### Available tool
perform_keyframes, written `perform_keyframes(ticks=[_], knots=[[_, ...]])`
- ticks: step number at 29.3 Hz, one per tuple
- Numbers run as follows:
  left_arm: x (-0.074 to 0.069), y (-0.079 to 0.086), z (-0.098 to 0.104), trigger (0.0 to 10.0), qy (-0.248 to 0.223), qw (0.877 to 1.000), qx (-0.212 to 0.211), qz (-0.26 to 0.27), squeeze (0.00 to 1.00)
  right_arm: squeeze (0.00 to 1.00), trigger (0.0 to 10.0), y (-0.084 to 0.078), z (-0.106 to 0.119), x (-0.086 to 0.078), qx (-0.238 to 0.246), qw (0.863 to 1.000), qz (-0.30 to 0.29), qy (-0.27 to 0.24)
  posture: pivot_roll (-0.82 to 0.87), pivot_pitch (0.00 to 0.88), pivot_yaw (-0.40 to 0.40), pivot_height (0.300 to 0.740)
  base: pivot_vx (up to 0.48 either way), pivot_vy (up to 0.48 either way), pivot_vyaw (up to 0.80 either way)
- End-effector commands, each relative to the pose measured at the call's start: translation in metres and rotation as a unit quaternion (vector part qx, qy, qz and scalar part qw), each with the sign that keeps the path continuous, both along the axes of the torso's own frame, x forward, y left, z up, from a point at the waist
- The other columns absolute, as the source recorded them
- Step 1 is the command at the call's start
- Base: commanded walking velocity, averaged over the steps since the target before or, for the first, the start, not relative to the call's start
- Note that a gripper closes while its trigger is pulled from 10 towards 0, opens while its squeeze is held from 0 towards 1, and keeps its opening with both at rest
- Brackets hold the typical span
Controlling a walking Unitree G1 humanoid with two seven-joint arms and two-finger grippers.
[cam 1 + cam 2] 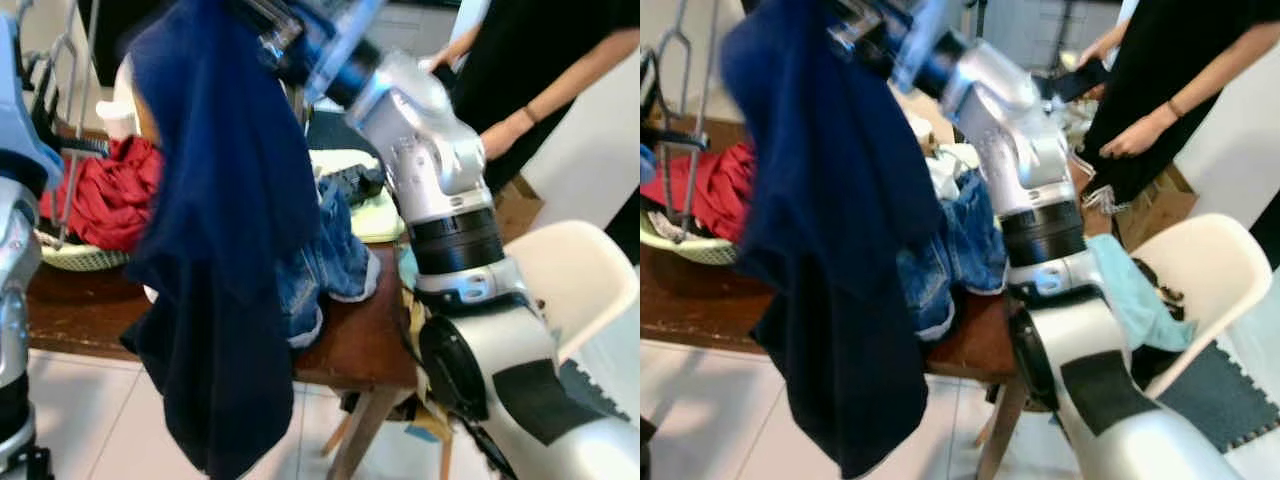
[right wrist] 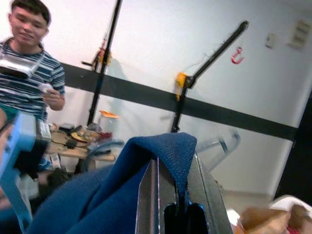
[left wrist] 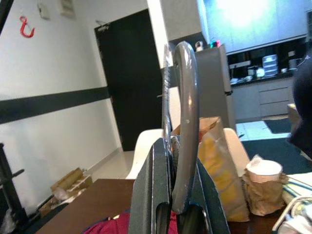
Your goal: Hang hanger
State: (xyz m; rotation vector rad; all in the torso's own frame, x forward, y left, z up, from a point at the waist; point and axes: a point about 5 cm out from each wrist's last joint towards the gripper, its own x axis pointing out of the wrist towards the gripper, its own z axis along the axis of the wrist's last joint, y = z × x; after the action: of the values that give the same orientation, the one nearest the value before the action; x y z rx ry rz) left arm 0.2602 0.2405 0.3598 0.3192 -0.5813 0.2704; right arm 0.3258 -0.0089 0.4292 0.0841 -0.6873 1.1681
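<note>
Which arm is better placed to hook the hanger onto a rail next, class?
Probably the left: its end effector is shut on the hanger hook. The right end effector is occupied, pinching the navy garment.

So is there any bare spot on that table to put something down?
Some. The wooden table shows bare wood along its near edge, below the basket of red cloth, and near the corner beside the jeans. The middle is crowded with clothes, and the hanging navy garment blocks a hand's way in.
</note>
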Motion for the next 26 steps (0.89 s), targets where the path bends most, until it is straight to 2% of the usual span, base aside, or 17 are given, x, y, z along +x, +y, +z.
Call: perform_keyframes(ticks=[1,5,7,9,12,15,17,18,20,21,22,23,24,25,26], knots=[[0.0,-0.005,-0.002,10.0,0.001,1.0,0.0,-0.001,0.0,0.0,10.0,-0.006,0.018,-0.003,0.032,0.999,-0.001,-0.024,0.05,0.0,-0.058,0.736,0.36,0.0,0.0],[0.0,-0.007,-0.003,10.0,0.002,1.0,-0.002,-0.002,0.0,0.0,10.0,-0.004,0.03,-0.003,0.045,0.999,-0.002,-0.03,0.05,0.0,-0.058,0.736,0.362,0.0,0.0],[0.001,-0.009,-0.003,10.0,0.002,1.0,-0.003,-0.004,0.0,0.0,10.0,-0.004,0.044,0.001,0.061,0.997,-0.024,-0.029,0.05,0.0,-0.057,0.736,0.364,0.0,0.0],[0.002,-0.01,-0.004,10.0,0.003,1.0,-0.005,-0.007,0.0,0.0,10.0,-0.007,0.053,0.008,0.077,0.994,-0.073,-0.025,0.06,0.0,-0.062,0.736,0.364,0.0,0.0],[0.003,-0.01,-0.004,10.0,0.003,1.0,-0.006,-0.007,0.0,0.0,10.0,-0.008,0.055,0.011,0.082,0.993,-0.087,-0.022,0.06,0.0,-0.061,0.736,0.364,0.0,0.0],[0.004,-0.012,-0.006,10.0,0.004,1.0,-0.017,-0.016,0.0,0.0,10.0,-0.015,0.061,0.021,0.084,0.983,-0.164,-0.019,0.06,0.0,-0.064,0.736,0.36,0.0,0.0],[0.004,-0.012,-0.006,10.0,0.004,1.0,-0.017,-0.016,0.0,0.0,10.0,-0.015,0.061,0.021,0.084,0.983,-0.164,-0.019,0.06,0.0,-0.064,0.736,0.36,0.0,0.0],[0.004,-0.013,-0.006,10.0,0.004,1.0,-0.018,-0.018,0.0,0.0,10.0,-0.016,0.059,0.026,0.074,0.979,-0.189,-0.012,0.06,0.0,-0.067,0.736,0.364,0.0,0.0],[0.004,-0.014,-0.006,10.0,0.004,1.0,-0.018,-0.018,0.0,0.0,10.0,-0.016,0.057,0.029,0.068,0.977,-0.202,-0.006,0.06,0.0,-0.067,0.736,0.364,0.0,0.0],[0.004,-0.014,-0.007,10.0,0.004,1.0,-0.018,-0.019,0.0,0.0,10.0,-0.013,0.049,0.033,0.039,0.974,-0.224,-0.003,0.06,0.0,-0.066,0.736,0.345,0.0,0.0],[0.004,-0.014,-0.007,10.0,0.004,1.0,-0.018,-0.019,0.0,0.0,10.0,-0.013,0.049,0.033,0.039,0.974,-0.224,-0.003,0.06,0.0,-0.066,0.736,0.345,0.0,0.0],[0.004,-0.015,-0.008,10.0,0.006,1.0,-0.02,-0.019,0.0,0.0,10.0,-0.009,0.036,0.04,0.003,0.969,-0.246,0.003,0.06,0.0,-0.063,0.736,0.311,0.0,0.0],[0.004,-0.015,-0.008,10.0,0.006,1.0,-0.02,-0.019,0.0,0.0,10.0,-0.009,0.036,0.04,0.003,0.969,-0.246,0.003,0.06,0.0,-0.063,0.736,0.311,0.0,0.0],[0.004,-0.017,-0.009,10.0,0.007,0.999,-0.024,-0.021,0.0,0.0,10.0,-0.007,0.016,0.05,-0.05,0.957,-0.285,0.015,0.06,0.0,-0.059,0.736,0.255,0.0,0.0],[0.004,-0.017,-0.009,10.0,0.007,0.999,-0.024,-0.021,0.0,0.0,10.0,-0.007,0.016,0.05,-0.05,0.957,-0.285,0.015,0.06,0.0,-0.059,0.736,0.255,0.0,0.0]])
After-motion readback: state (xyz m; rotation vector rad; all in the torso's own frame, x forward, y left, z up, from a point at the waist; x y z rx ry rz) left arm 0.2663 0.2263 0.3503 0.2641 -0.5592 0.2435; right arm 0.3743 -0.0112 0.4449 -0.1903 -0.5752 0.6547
